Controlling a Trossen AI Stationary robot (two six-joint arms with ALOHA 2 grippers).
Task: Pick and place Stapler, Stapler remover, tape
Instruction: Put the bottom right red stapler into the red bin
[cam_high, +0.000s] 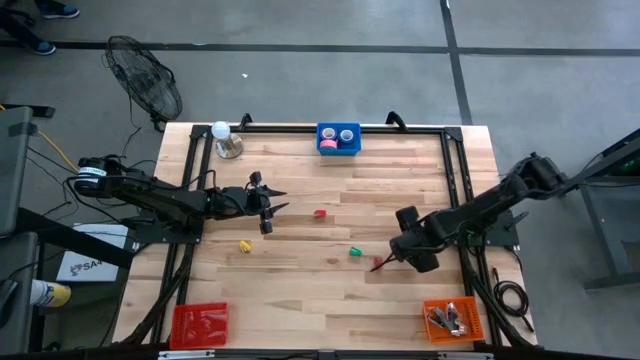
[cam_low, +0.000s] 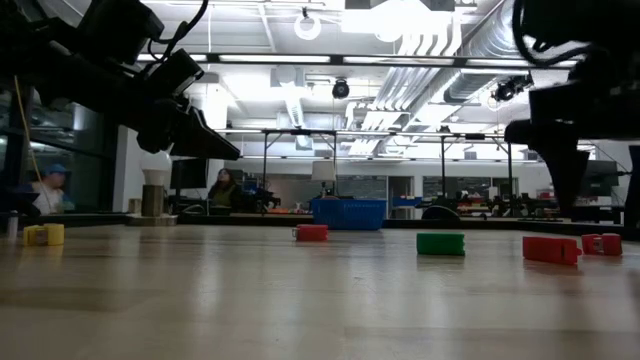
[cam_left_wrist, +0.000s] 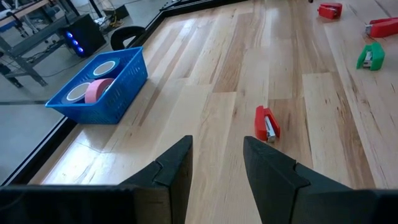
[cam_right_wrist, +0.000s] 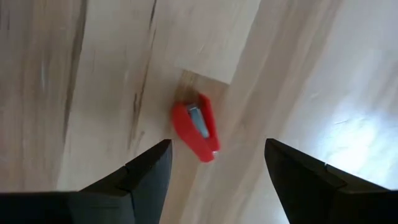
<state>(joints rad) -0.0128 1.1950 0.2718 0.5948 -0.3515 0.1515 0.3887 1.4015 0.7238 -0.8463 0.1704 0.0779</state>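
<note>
Small office pieces lie scattered on the wooden table: a red stapler (cam_high: 320, 213) in the middle, a green one (cam_high: 354, 251), a yellow one (cam_high: 244, 245) and two more red ones (cam_high: 378, 263). My right gripper (cam_right_wrist: 217, 168) points down, open, above one of these last two, which lies flat just ahead of the gap between the fingers. My left gripper (cam_left_wrist: 217, 168) hovers open at the table's left, nothing between its fingers, aimed toward the middle red stapler (cam_left_wrist: 267, 123). Tape rolls, one of them pink (cam_left_wrist: 99, 89), lie in the blue basket (cam_left_wrist: 127, 78).
The blue basket (cam_high: 338, 138) stands at the far edge's middle. A red tray (cam_high: 198, 322) sits at the near left corner, an orange tray (cam_high: 452, 318) with dark items at the near right. A lamp (cam_high: 225, 140) stands at the far left. Black frame rails run along the table's sides.
</note>
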